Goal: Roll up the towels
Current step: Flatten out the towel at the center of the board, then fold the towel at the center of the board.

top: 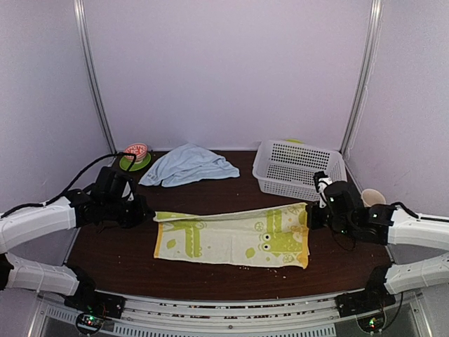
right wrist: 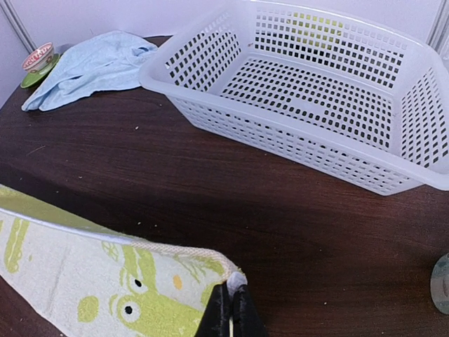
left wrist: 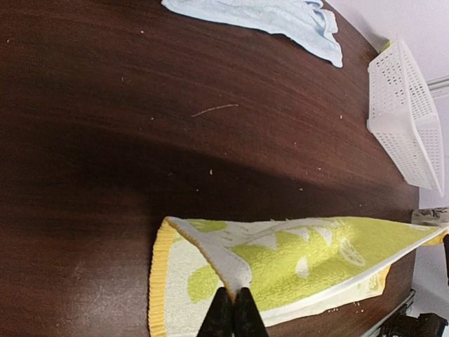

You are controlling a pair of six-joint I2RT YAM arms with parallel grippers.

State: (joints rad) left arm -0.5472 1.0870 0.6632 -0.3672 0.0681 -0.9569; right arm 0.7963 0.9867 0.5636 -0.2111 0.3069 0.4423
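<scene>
The lime-green towel (top: 231,235) with white figures lies spread across the middle of the dark table, its far edge lifted and folded toward the front. My left gripper (top: 144,213) is shut on the towel's far left corner (left wrist: 235,277). My right gripper (top: 312,210) is shut on its far right corner (right wrist: 235,281). In both wrist views the black fingers (left wrist: 233,312) (right wrist: 230,312) pinch the cloth hem. The pale-blue towel (top: 186,165) lies crumpled at the back left, also seen as pale-blue cloth (left wrist: 263,17) (right wrist: 91,67), apart from both grippers.
A white perforated basket (top: 298,168) (right wrist: 309,91) (left wrist: 407,119) stands at the back right, close behind my right gripper. A small red-and-white bowl on a green saucer (top: 135,156) (right wrist: 38,62) sits at the back left corner. A beige cup (top: 372,196) rests at the right edge.
</scene>
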